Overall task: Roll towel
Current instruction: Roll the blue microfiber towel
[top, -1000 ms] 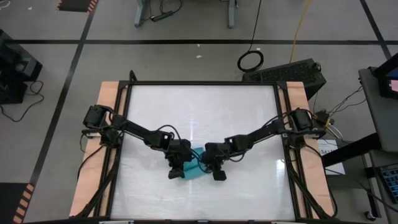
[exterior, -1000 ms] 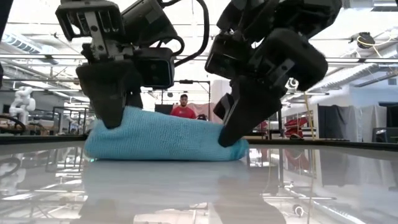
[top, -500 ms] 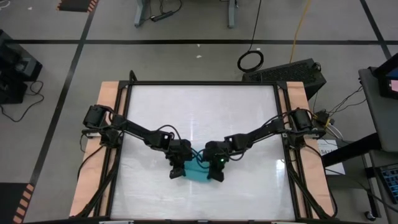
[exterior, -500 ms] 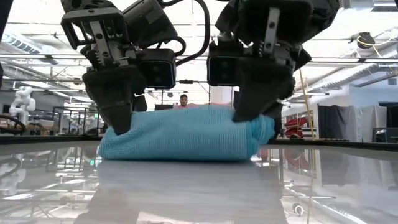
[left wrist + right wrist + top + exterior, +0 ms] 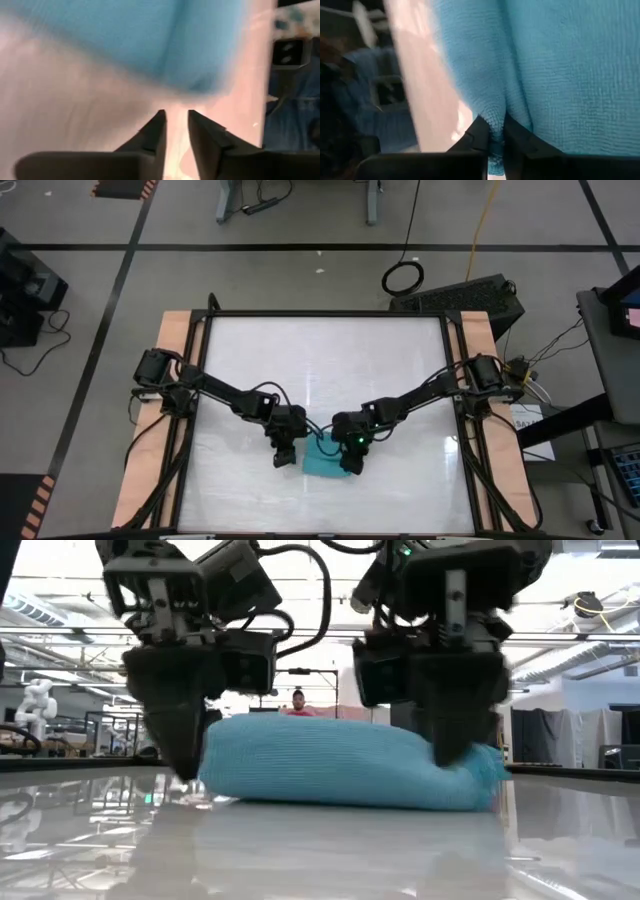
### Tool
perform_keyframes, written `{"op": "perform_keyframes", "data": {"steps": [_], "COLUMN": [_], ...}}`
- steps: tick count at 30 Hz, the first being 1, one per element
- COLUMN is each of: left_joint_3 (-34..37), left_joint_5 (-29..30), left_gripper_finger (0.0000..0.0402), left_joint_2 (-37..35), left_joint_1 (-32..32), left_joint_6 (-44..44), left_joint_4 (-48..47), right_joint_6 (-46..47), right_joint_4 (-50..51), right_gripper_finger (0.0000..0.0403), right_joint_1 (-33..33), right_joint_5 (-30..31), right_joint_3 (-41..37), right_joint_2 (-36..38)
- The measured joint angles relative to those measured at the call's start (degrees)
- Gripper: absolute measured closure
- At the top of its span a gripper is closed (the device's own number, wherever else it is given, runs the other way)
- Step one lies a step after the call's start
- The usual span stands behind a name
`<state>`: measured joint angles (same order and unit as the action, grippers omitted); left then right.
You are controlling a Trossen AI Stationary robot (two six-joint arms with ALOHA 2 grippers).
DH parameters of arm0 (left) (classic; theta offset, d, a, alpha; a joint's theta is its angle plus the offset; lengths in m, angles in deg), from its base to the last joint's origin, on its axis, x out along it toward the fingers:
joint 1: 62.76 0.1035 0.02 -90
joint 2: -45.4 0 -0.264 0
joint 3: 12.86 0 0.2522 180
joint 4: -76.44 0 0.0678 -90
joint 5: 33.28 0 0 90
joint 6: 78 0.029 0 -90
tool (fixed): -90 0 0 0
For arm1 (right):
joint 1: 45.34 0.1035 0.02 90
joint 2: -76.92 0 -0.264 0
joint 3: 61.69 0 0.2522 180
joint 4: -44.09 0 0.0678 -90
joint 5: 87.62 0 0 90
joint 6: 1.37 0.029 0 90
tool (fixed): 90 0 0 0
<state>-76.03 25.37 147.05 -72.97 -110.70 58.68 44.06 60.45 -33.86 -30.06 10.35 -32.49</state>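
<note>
- Left tool (image 5: 286,457): at the towel's left end, fingers slightly apart with nothing between them.
- Towel (image 5: 340,762): on the surface (image 5: 400,380), already a thick bundle; judging by that, mostly rolled, final tightening left.
- Right tool (image 5: 348,463): at the towel's right end, pinched on a fold.

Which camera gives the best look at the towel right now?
The low view: the towel lies side-on as a thick blue bundle on the table, nearly whole. The high view shows only a small patch between the arms. The right wrist view shows close-up weave pinched in the right claw; the left wrist view, a blurred blue edge.
</note>
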Motion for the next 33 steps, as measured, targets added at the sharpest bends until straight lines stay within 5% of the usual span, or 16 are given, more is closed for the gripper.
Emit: {"op": "perform_keyframes", "data": {"steps": [9, 19, 23, 33], "left_joint_3": [0.1, -0.1, -0.1, -0.1], "left_joint_5": [3.4, 26.9, 31.5, 45.1], "left_gripper_finger": [0.0219, 0.0213, 0.0213, 0.0212], "left_joint_2": [-2.3, -12.5, -11.5, -5.1], "left_joint_1": [0.1, -9.1, -13.4, -17.3], "left_joint_6": [4.4, 29.7, 38.7, 43.9], "left_joint_4": [1.1, 0.3, 0.7, 3.1], "right_joint_6": [-0.2, 0.8, 0.6, 0.0], "right_joint_4": [2.8, 1.9, 1.6, 1.1], "right_gripper_finger": [0.0371, 0.0374, 0.0372, 0.0372], "right_joint_1": [-0.3, -1.8, -2.4, -3.2], "right_joint_5": [2.3, 3.2, 3.4, 3.6], "right_joint_3": [-0.7, -1.0, -1.0, -1.0], "right_joint_2": [0.2, 0.2, 0.1, 0.1]}}
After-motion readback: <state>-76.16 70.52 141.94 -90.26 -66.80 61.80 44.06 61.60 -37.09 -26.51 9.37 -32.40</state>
